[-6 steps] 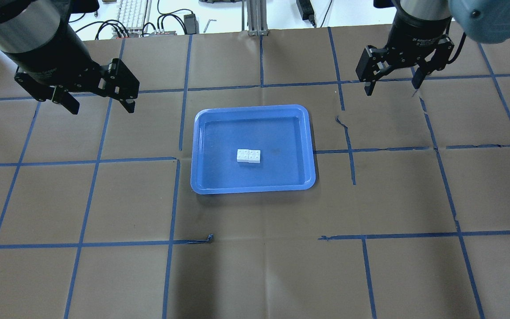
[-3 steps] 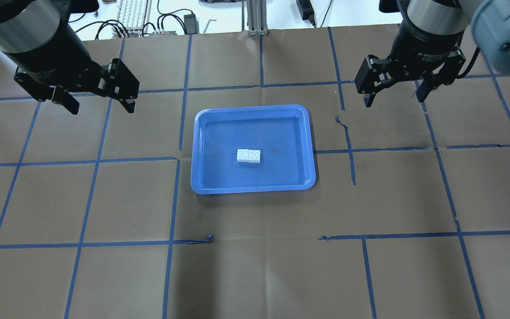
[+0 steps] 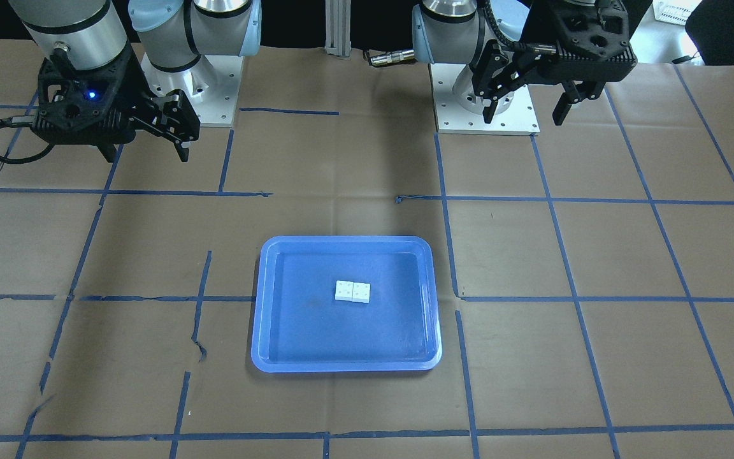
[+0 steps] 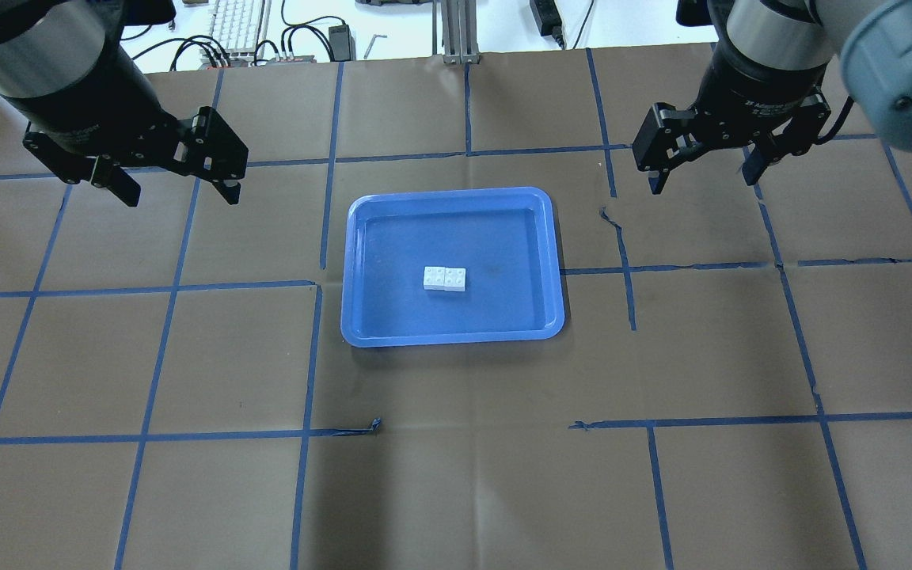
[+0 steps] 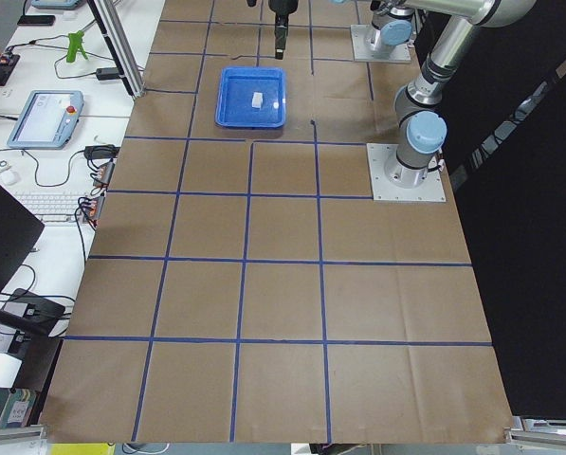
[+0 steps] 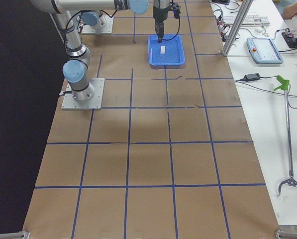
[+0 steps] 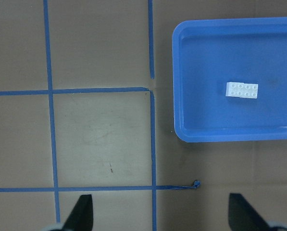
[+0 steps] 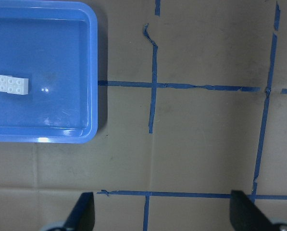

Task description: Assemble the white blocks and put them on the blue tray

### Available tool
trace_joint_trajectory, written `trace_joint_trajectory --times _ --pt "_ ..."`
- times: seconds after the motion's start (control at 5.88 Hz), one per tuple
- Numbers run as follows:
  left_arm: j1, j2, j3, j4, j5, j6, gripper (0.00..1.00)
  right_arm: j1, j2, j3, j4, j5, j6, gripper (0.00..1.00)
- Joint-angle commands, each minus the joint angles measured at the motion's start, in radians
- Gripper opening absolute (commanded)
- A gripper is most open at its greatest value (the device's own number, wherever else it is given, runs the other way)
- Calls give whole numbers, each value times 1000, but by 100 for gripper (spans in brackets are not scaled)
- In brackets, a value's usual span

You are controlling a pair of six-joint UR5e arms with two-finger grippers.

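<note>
The two white blocks [image 4: 445,279] sit joined side by side in the middle of the blue tray [image 4: 361,324]. They also show in the front view [image 3: 352,291], the left wrist view [image 7: 242,89] and the right wrist view [image 8: 9,85]. My left gripper [image 4: 180,192] hangs open and empty above the table, left of the tray. My right gripper [image 4: 701,178] hangs open and empty, right of the tray and farther back. In the front view the left gripper [image 3: 523,113] is at the top right and the right gripper [image 3: 147,153] at the top left.
Brown paper with a blue tape grid covers the table [image 4: 456,475]. A keyboard [image 4: 236,24] and cables lie beyond the far edge. The arm bases [image 3: 485,102] stand on white plates.
My right gripper has shifted a little toward the right and slightly higher. The left gripper, the tray and the blocks have stayed where they were.
</note>
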Motion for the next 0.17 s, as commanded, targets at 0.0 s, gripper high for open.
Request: trace_joint_trajectory --times 0.0 --pt "0 1 -1 0 0 0 99 0 0 4 0 -1 -1 100"
